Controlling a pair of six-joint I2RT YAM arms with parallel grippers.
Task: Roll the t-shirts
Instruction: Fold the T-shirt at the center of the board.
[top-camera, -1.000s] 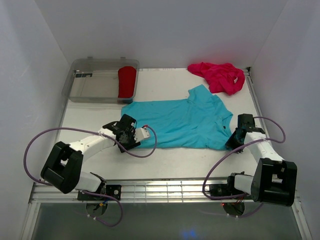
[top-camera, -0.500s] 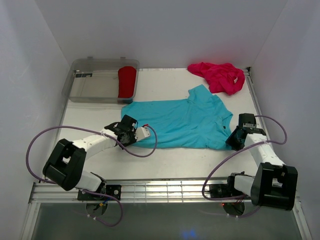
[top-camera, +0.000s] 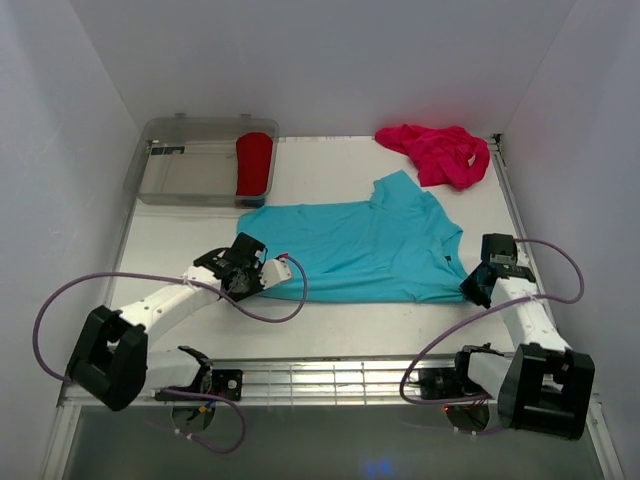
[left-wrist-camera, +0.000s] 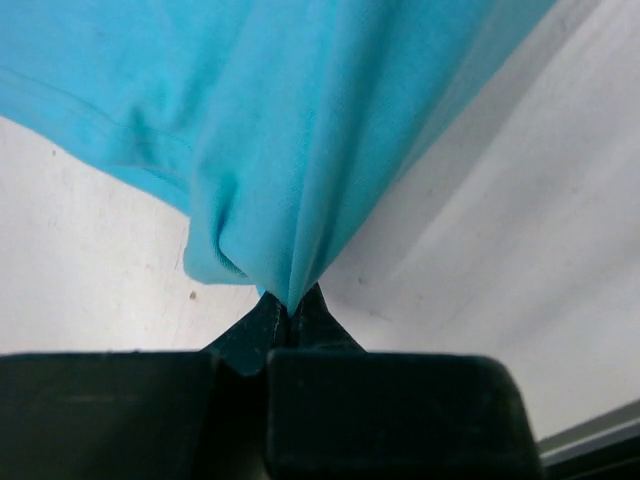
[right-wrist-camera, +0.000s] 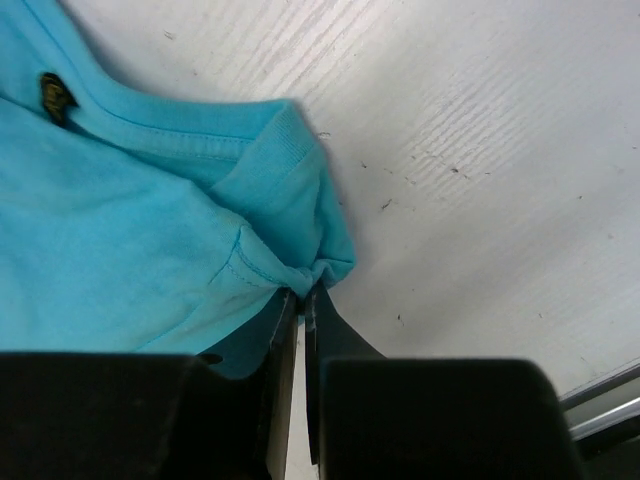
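A turquoise t-shirt (top-camera: 355, 245) lies spread flat across the middle of the table. My left gripper (top-camera: 243, 275) is shut on its near left hem corner; the cloth (left-wrist-camera: 290, 180) bunches into a peak at the closed fingertips (left-wrist-camera: 290, 310). My right gripper (top-camera: 478, 287) is shut on the near right corner by the collar, where the turquoise fabric (right-wrist-camera: 150, 240) gathers at the tips (right-wrist-camera: 303, 293). A magenta t-shirt (top-camera: 440, 152) sits crumpled at the far right. A red t-shirt (top-camera: 254, 163) lies rolled inside the clear bin.
The clear plastic bin (top-camera: 190, 160) stands at the far left corner. White walls close in on the left, back and right. A metal rail (top-camera: 330, 378) runs along the near table edge between the arm bases, with purple cables looping beside both arms.
Both grippers have closed on the turquoise shirt's near corners. The left arm has drawn back toward the left, and the shirt's near edge has pulled straighter.
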